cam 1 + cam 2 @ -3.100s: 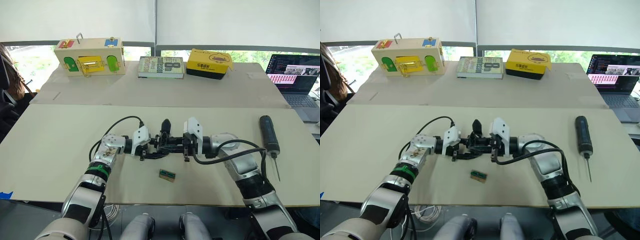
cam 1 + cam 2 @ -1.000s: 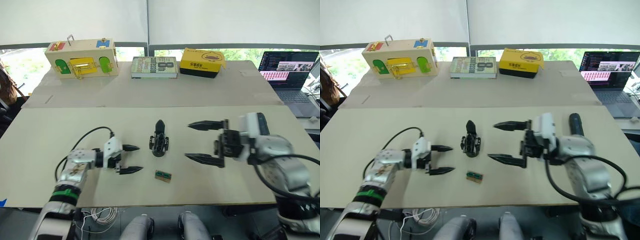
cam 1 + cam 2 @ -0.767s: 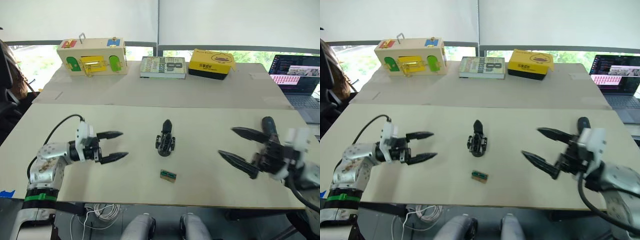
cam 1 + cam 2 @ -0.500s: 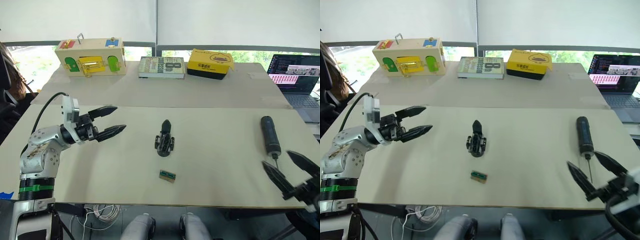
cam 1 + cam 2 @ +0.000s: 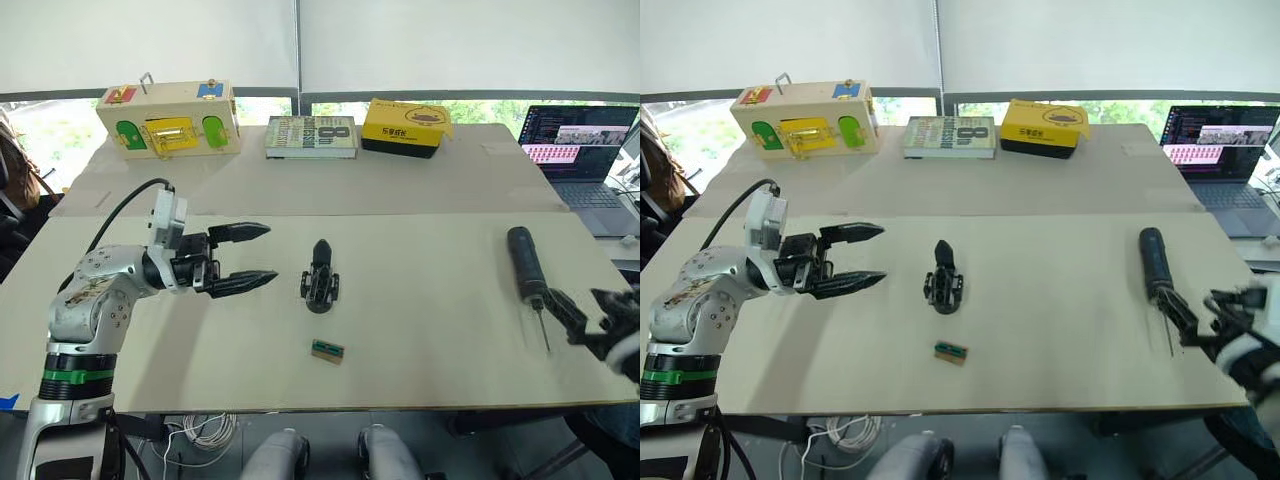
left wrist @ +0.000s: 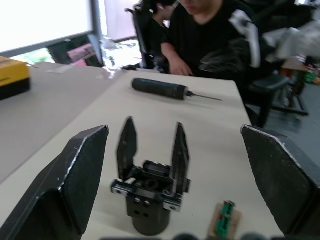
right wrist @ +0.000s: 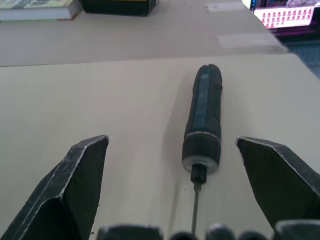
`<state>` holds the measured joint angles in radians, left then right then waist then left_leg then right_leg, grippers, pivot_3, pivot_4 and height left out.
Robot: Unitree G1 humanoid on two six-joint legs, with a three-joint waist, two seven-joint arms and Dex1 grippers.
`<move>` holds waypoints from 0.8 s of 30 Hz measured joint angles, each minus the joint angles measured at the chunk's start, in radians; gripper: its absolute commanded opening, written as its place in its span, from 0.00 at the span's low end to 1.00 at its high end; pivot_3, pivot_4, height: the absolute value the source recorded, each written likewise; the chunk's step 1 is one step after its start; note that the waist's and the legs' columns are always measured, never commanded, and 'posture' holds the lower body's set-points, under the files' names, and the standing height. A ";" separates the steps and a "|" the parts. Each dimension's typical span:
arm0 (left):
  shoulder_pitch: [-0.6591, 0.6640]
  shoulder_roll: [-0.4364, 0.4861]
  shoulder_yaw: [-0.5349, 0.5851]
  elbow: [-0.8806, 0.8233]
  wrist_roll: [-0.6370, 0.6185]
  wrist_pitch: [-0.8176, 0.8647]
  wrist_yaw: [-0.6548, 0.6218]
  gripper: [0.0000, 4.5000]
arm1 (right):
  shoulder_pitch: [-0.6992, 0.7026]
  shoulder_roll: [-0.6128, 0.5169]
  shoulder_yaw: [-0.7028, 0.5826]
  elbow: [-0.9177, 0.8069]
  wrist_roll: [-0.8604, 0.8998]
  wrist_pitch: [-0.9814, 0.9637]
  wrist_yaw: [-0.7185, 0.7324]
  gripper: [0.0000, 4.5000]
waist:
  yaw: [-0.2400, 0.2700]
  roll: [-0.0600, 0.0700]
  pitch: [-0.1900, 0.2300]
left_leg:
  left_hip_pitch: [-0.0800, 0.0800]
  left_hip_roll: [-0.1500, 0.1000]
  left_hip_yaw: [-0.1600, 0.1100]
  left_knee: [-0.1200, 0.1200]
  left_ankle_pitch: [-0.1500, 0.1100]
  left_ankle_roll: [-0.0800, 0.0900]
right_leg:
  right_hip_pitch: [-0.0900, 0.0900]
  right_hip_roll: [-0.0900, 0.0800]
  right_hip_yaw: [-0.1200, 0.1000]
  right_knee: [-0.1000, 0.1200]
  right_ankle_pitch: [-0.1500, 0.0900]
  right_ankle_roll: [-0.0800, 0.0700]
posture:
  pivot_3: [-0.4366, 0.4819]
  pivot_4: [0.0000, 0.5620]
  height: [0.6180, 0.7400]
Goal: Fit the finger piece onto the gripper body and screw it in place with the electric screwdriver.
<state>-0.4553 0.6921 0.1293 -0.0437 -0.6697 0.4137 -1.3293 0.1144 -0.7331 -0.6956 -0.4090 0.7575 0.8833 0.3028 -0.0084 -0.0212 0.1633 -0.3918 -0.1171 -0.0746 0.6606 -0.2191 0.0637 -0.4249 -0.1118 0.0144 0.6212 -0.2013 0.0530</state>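
Since half a second ago the left end effector (image 5: 245,258) has swung in closer to the middle of the counter (image 5: 420,330), and the right end effector (image 5: 590,320) has come up from the front edge to sit just beside the bit of the electric screwdriver (image 5: 524,264).

The left end effector is hovering with its two fingers spread wide and holding nothing, pointing at the gripper body (image 5: 320,288), which is standing near it but apart. The gripper body is sitting upright near the counter's centre with the finger piece (image 5: 321,251) rising from its top. In the left wrist view the gripper body (image 6: 150,192) is showing two black blades standing side by side above it.

The right end effector is also gaping wide and empty; in the right wrist view the electric screwdriver (image 7: 203,120) is lying flat between the lines of its two fingers, untouched, bit toward the camera.

A small green-and-tan block (image 5: 328,351) is lying in front of the gripper body, apart from it.
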 measured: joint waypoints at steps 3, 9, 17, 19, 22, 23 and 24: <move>0.003 0.009 -0.016 0.008 0.013 -0.027 -0.033 0.99 | -0.152 -0.082 0.104 0.169 -0.032 0.080 -0.007 1.00 | 0.005 0.000 0.000 | -0.001 0.000 0.000 0.000 0.000 0.001 | 0.000 0.000 -0.001 -0.004 0.004 -0.003 | 0.48 0.27 1.00; 0.025 0.022 -0.034 0.033 0.054 -0.084 -0.077 0.99 | -0.406 -0.152 0.316 0.493 -0.168 0.090 0.045 1.00 | 0.012 0.001 0.001 | -0.006 0.000 0.001 0.000 -0.002 0.005 | -0.002 0.003 -0.001 -0.010 0.007 -0.003 | 0.48 0.27 1.00; 0.072 0.012 -0.035 0.087 0.119 -0.241 -0.118 0.99 | -0.656 -0.173 0.519 0.855 -0.359 0.046 0.131 1.00 | 0.017 0.002 0.001 | -0.010 -0.002 0.002 0.000 -0.003 0.006 | -0.007 0.000 0.000 -0.010 0.009 -0.003 | 0.48 0.27 1.00; 0.085 0.006 -0.037 0.090 0.123 -0.257 -0.120 0.99 | -0.685 -0.173 0.564 0.910 -0.401 0.028 0.152 1.00 | 0.016 0.002 0.001 | -0.012 -0.002 0.002 0.000 -0.003 0.006 | -0.010 0.000 0.000 -0.010 0.009 -0.003 | 0.48 0.27 1.00; 0.114 0.000 -0.043 0.081 0.124 -0.259 -0.111 0.99 | -0.730 -0.170 0.584 0.979 -0.433 0.015 0.185 1.00 | 0.015 0.002 0.001 | -0.014 -0.002 0.002 0.000 -0.003 0.005 | -0.011 0.001 0.001 -0.010 0.011 -0.003 | 0.48 0.27 1.00; 0.120 -0.003 -0.047 0.076 0.124 -0.258 -0.107 0.99 | -0.741 -0.169 0.585 1.000 -0.437 0.011 0.193 1.00 | 0.015 0.002 0.001 | -0.014 -0.002 0.002 0.000 -0.002 0.005 | -0.011 0.001 0.001 -0.010 0.011 -0.003 | 0.48 0.27 1.00; 0.126 -0.004 -0.050 0.071 0.124 -0.256 -0.105 0.99 | -0.762 -0.164 0.584 1.036 -0.443 0.008 0.200 1.00 | 0.014 0.002 0.001 | -0.013 -0.002 0.002 0.000 -0.002 0.005 | -0.011 0.002 0.001 -0.010 0.011 -0.003 | 0.48 0.27 1.00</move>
<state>-0.3290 0.6877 0.0795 0.0278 -0.5460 0.1573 -1.4340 -0.6479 -0.8969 -0.1113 0.6273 0.3142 0.8917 0.5029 0.0058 -0.0194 0.1640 -0.4053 -0.1187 -0.0726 0.6607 -0.2214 0.0687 -0.4360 -0.1101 0.0155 0.6114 -0.1898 0.0501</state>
